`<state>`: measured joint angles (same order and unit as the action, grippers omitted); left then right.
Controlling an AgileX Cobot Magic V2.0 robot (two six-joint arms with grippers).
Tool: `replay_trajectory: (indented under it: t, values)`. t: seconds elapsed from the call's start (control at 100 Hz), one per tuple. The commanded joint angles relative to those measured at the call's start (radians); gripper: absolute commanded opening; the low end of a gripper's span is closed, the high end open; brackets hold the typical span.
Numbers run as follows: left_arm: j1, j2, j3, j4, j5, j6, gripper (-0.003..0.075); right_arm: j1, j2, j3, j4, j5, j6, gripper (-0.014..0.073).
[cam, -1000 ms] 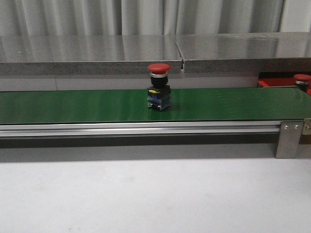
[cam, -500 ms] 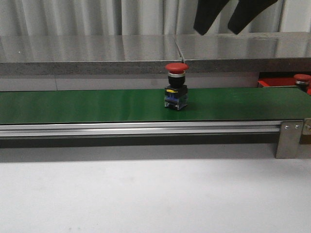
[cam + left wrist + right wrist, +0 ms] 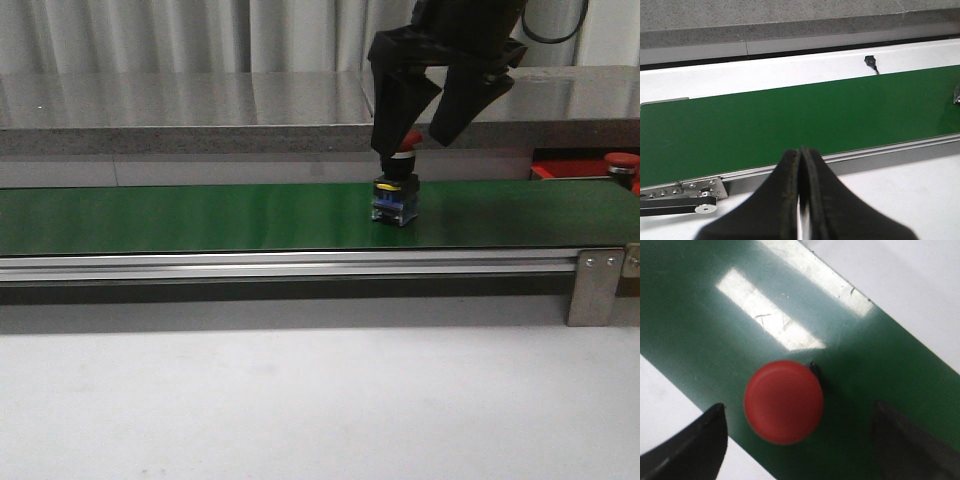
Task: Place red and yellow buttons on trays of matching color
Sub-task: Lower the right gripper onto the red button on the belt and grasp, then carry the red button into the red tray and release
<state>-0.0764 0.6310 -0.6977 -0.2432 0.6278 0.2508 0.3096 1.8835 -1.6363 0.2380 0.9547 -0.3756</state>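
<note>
**Ana:** Right gripper [image 3: 425, 138] is down over the belt with its jaws spread wide, one dark finger [image 3: 396, 100] hanging in front of the button's cap, the other off at three o'clock of it, nothing between them gripped yet!

**Ben:** And the left gripper [image 3: 801, 200]?

**Ana:** Pressed together, fingertips touching, nothing in them, parked over the near rail of the green belt [image 3: 200, 215].

**Ben:** Give me the button [image 3: 396, 190].

**Ana:** Upright on the belt, just right of centre. Glossy domed red cap, a darker narrow neck, then a blocky base with yellow and blue on it. From the right wrist camera the cap [image 3: 783, 402] is a round red disc sitting between the two fingers, nearer one than the other, touching neither.

**Ben:** Beyond it?

**Ana:** At the belt's far right end, a second red-capped button [image 3: 621, 163] beside a bright red tray [image 3: 556, 170], mostly hidden.

**Ben:** Changes?

**Ana:** A moment ago the fingers were only tips at the top edge, high above; now they've dropped to cap height. The button has ridden right along the belt.
</note>
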Motion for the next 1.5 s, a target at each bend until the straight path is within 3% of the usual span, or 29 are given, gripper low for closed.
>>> replay_trajectory:
  t: [0.0, 0.16, 0.25, 0.49, 1.03, 1.49]
  values:
    - [-0.008, 0.001, -0.028, -0.011, -0.071, 0.001, -0.0019, -0.001, -0.045, -0.035, 0.010, -0.067, -0.015, 0.0510]
    - [-0.008, 0.001, -0.028, -0.011, -0.071, 0.001, -0.0019, -0.003, -0.039, -0.034, 0.005, -0.074, -0.015, 0.0281]
    - [-0.008, 0.001, -0.028, -0.011, -0.071, 0.001, -0.0019, -0.003, -0.046, -0.034, -0.001, -0.097, -0.015, 0.0213]
    - [-0.008, 0.001, -0.028, -0.011, -0.071, 0.001, -0.0019, -0.058, -0.116, -0.034, -0.001, -0.158, 0.035, 0.0213]
    - [-0.008, 0.001, -0.028, -0.011, -0.071, 0.001, -0.0019, -0.502, -0.168, -0.030, 0.000, -0.153, 0.116, 0.0213]
    - [-0.008, 0.001, -0.028, -0.011, -0.071, 0.001, -0.0019, -0.709, -0.122, 0.103, 0.000, -0.314, 0.171, 0.0213]
